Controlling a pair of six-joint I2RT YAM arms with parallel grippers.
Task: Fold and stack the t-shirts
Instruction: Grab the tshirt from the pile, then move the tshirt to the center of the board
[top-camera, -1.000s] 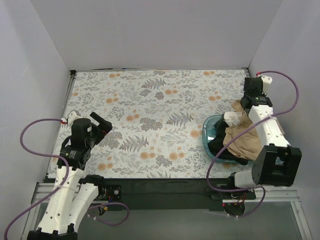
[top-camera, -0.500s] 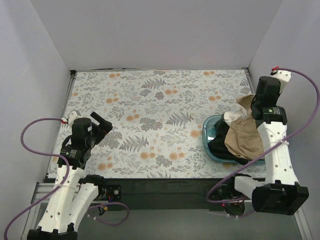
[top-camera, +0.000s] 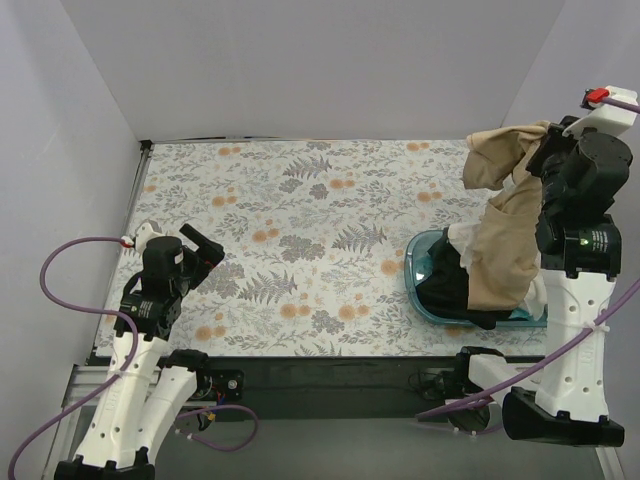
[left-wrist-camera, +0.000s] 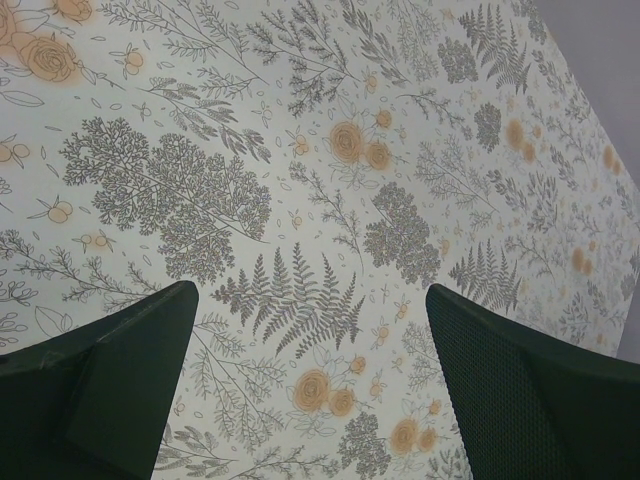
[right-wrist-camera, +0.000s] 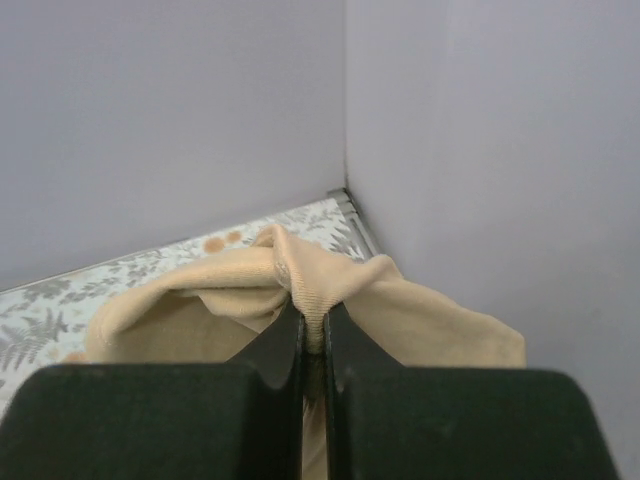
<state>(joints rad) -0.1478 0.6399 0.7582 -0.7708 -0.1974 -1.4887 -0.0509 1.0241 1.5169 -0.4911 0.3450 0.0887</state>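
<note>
The right gripper (right-wrist-camera: 313, 325) is high above the far right corner of the desk (top-camera: 300, 200), its fingers (right-wrist-camera: 275, 345) clenched on a bunched fold of the tan t-shirt (top-camera: 505, 230). The shirt hangs from that pinch in a long drape, its lower end reaching into the teal basin (top-camera: 418, 262) by the right edge. The white t-shirt (top-camera: 462, 240) and the black t-shirt (top-camera: 447, 290) lie crumpled in the basin (the black one lowest, at the near side). The left gripper (top-camera: 203, 250) hovers over the floral desk surface near the left edge, fingers spread wide with nothing between them.
</note>
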